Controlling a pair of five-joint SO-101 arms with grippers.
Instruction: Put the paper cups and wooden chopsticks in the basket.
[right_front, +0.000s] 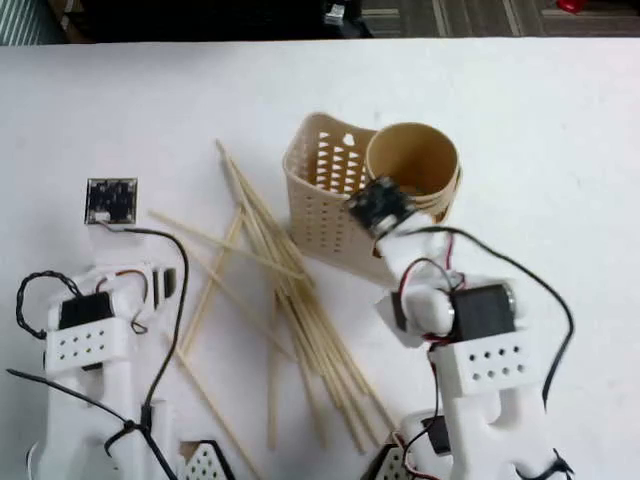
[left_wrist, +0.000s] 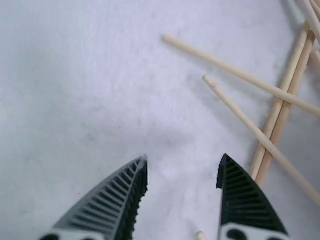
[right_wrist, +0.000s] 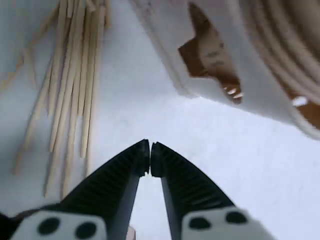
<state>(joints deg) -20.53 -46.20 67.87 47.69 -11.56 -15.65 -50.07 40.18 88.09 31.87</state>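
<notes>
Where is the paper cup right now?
In the high view, the cup sits inside the basket's right end, right of the scattered chopsticks.

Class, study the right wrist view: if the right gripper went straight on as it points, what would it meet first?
Probably the bare table just ahead of the shut right gripper; the basket wall stands just beyond. Depth is unclear, so the basket might come first.

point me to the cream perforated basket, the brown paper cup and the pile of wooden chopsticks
cream perforated basket (right_front: 318, 205): high view, on its holed side wall
brown paper cup (right_front: 412, 160): high view, inside its open mouth
pile of wooden chopsticks (right_front: 300, 300): high view, on the bundle's middle
</notes>
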